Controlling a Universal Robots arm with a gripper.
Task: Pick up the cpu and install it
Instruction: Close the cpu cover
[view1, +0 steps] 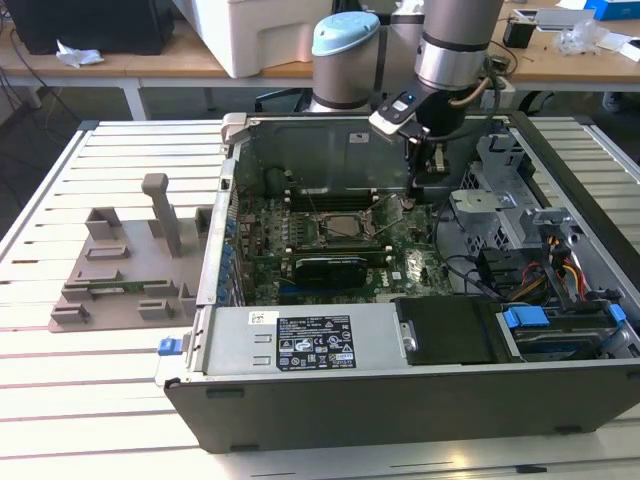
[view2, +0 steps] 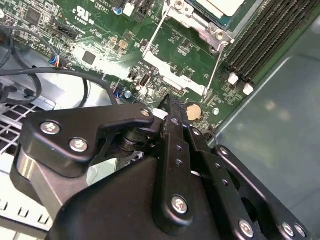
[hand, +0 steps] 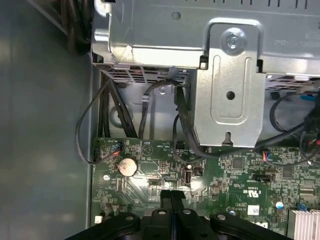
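The cpu (view1: 336, 226) is a pale silver-grey square lying flat in the motherboard socket inside the open computer case (view1: 400, 400). Its corner also shows in the second wrist view, cpu (view2: 223, 6), beside the metal socket frame (view2: 172, 70). My gripper (view1: 416, 190) hangs inside the case toward the exterior view's right of the socket, apart from the chip. Its black fingertips (hand: 172, 196) are pressed together with nothing between them, just above the green board near a coin battery (hand: 127, 166). In the second wrist view the gripper (view2: 172, 106) looks the same.
A long black expansion card (view1: 330, 268) lies in front of the socket. A metal drive cage (view1: 500, 190) and cables stand close on the gripper's right in the exterior view. The power supply (view1: 310, 340) fills the case front. A grey fixture plate (view1: 130, 270) rests on the table at the left.
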